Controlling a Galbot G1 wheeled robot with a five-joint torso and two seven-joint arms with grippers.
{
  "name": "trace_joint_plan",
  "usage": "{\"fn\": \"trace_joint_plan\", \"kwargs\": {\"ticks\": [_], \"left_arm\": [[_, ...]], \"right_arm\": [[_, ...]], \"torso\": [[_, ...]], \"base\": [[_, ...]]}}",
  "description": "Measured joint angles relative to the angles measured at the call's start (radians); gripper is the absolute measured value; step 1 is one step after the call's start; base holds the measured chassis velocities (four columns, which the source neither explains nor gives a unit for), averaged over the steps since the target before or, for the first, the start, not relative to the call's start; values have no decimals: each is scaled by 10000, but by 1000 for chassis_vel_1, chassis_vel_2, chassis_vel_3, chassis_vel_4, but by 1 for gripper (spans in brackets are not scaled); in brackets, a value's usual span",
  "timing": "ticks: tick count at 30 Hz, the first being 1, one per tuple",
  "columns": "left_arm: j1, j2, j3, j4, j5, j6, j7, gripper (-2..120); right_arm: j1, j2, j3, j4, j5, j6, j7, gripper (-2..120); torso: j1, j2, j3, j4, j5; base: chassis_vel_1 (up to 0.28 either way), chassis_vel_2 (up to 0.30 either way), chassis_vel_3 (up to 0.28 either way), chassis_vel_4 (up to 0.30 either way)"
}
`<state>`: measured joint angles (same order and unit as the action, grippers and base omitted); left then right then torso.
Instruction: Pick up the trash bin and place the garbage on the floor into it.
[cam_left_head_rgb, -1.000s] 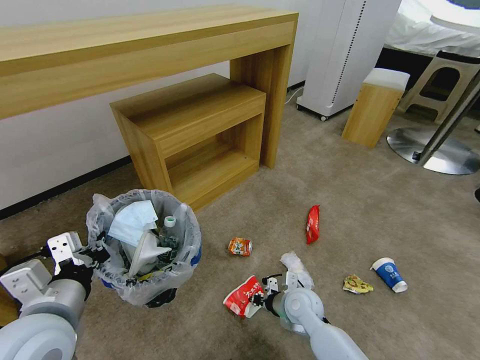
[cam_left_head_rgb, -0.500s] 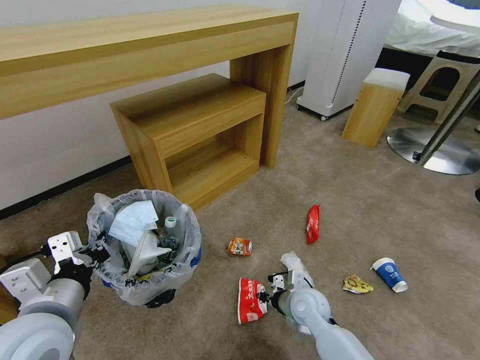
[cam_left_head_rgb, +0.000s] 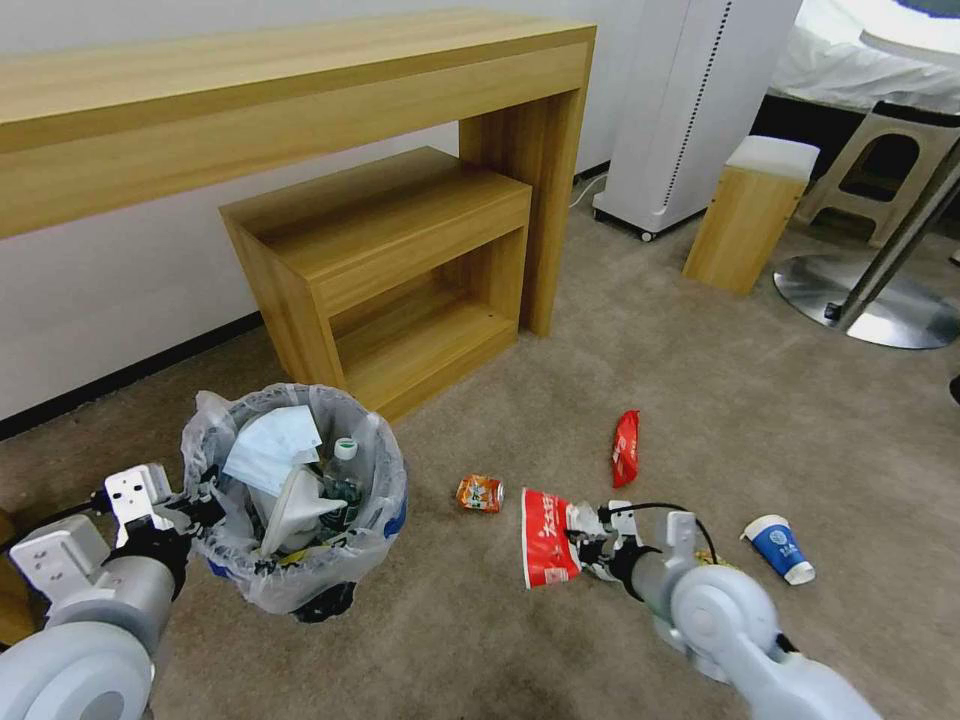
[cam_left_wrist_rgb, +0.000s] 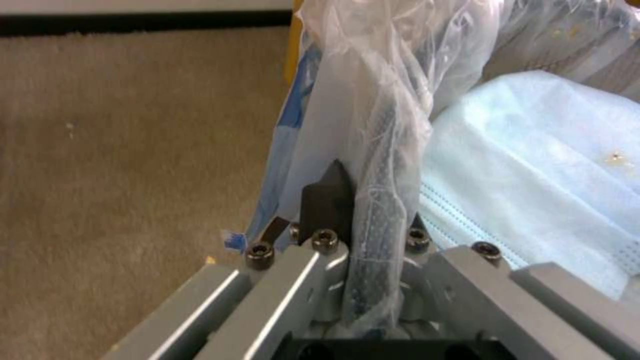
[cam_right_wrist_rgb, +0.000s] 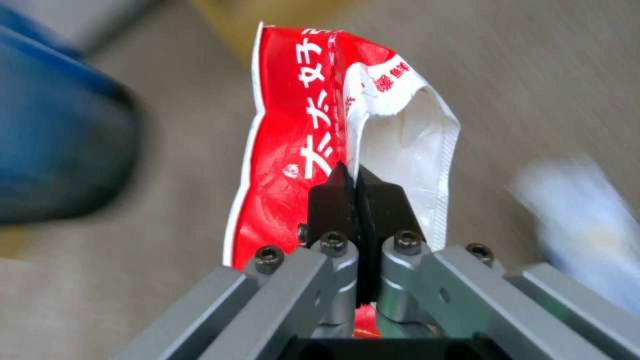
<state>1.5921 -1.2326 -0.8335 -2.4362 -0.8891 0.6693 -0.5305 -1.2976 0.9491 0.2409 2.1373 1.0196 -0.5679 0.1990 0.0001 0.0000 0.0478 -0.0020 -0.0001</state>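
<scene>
Right gripper (cam_left_head_rgb: 585, 535) pinches red wrapper (cam_left_head_rgb: 547, 538) (hanging lengthwise, seemingly); left gripper (cam_left_head_rgb: 200, 512) clamps trash bin (cam_left_head_rgb: 300, 490) rim.

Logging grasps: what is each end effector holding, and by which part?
Left end effector: bin by its bagged rim. Right end effector: red wrapper by its edge.

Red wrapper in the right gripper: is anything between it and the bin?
Nothing visible blocks it. The right gripper is shut on the red wrapper, held off the carpet. A crushed can lies low between it and the bin, which the left gripper grips by the rim.
</scene>
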Motion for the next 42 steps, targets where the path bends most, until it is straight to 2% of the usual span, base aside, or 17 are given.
{"fn": "trace_joint_plan", "kwargs": {"ticks": [2,6,7,10,11,14,15,17,30,37,39,42], "left_arm": [[0,0,81,23,-60,28,-52,1],[23,-10,489,174,-392,186,-344,1],[23,-10,489,174,-392,186,-344,1],[-12,51,567,485,-508,221,-446,1],[-12,51,567,485,-508,221,-446,1],[14,60,751,680,-550,231,-491,1],[14,60,751,680,-550,231,-491,1],[115,30,1068,633,-552,262,-557,1],[383,-265,2785,-167,-199,434,-910,1],[328,-340,2950,-291,-183,481,-956,1],[328,-346,2947,-292,-183,483,-957,1],[328,-345,2884,-313,-197,484,-956,1]], "right_arm": [[32,-29,-6,142,-102,281,-399,0],[398,-70,-151,-71,-1074,2413,-3801,0],[398,-70,-151,-71,-1074,2413,-3801,0],[555,-106,-154,-389,-1317,3414,-5914,0],[555,-106,-154,-389,-1317,3414,-5914,0],[774,-87,-209,-670,-1313,4144,-7514,0],[774,-87,-209,-670,-1313,4144,-7514,0],[955,-21,-307,-903,-1255,4445,-8192,0],[1355,96,-678,-1577,-1175,4723,-8594,0],[1270,41,-696,-1741,-1734,4656,-8957,0],[1246,38,-692,-1748,-1803,4636,-8999,2],[1172,28,-644,-1741,-1959,4556,-9056,15]], "torso": [[1,0,0,0,1],[0,0,0,1,2],[0,0,0,1,2],[1,0,1,1,2],[1,0,1,1,2],[0,0,0,0,0],[0,0,0,0,0],[0,0,1,1,2],[0,0,1,0,3],[0,0,1,0,1],[0,0,1,1,1],[1,0,1,0,1]], "base": [[0,0,0,0],[0,0,0,0],[0,0,0,0],[0,0,0,0],[0,0,0,0],[0,0,0,0],[0,0,0,0],[0,0,0,0],[0,0,0,0],[0,0,0,0],[0,0,0,0],[0,0,0,0]]}}
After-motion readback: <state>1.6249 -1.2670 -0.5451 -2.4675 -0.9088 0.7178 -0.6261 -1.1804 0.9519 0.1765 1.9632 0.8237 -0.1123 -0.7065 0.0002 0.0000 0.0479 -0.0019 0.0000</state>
